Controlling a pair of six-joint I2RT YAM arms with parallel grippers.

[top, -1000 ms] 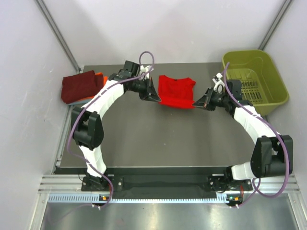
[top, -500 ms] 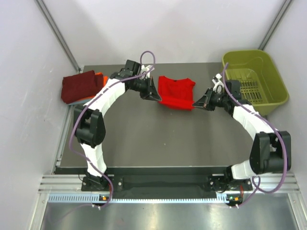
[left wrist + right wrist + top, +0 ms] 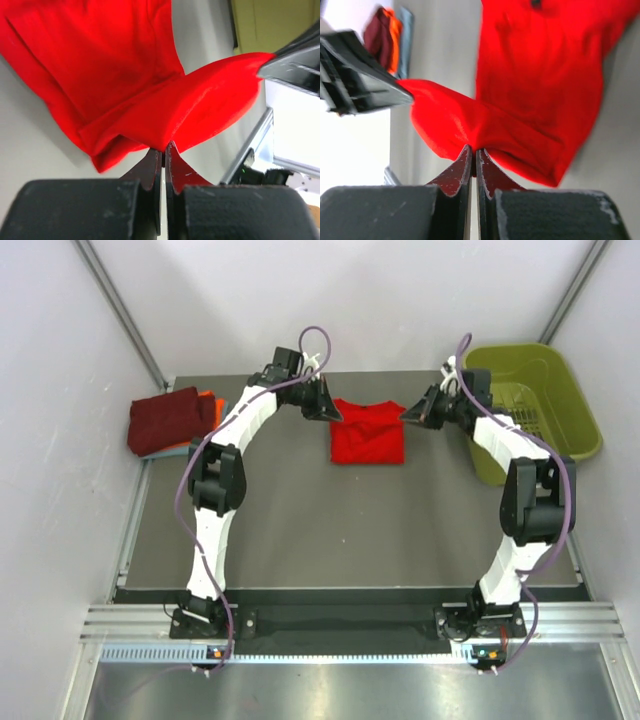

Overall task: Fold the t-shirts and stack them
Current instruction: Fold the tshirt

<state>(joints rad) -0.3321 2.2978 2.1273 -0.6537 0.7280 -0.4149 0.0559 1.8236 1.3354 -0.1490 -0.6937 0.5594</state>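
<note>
Both arms have stretched from mid-table out toward 12 o'clock, dragging the near hem of the red t-shirt [image 3: 367, 440] over its body, so the half-fold looks nearly laid at far centre. Left gripper [image 3: 331, 411] and right gripper [image 3: 407, 413] each stay pinched on a red corner. Folded stack [image 3: 170, 418] waits at 10 o'clock.

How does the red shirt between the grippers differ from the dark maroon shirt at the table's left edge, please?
The red shirt is bright and only part-folded; the maroon shirt is dark and neatly folded. The red shirt is pinched by the left gripper and right gripper, its edge lifted; the maroon shirt lies untouched atop an orange shirt. Both are cloth shirts.
</note>
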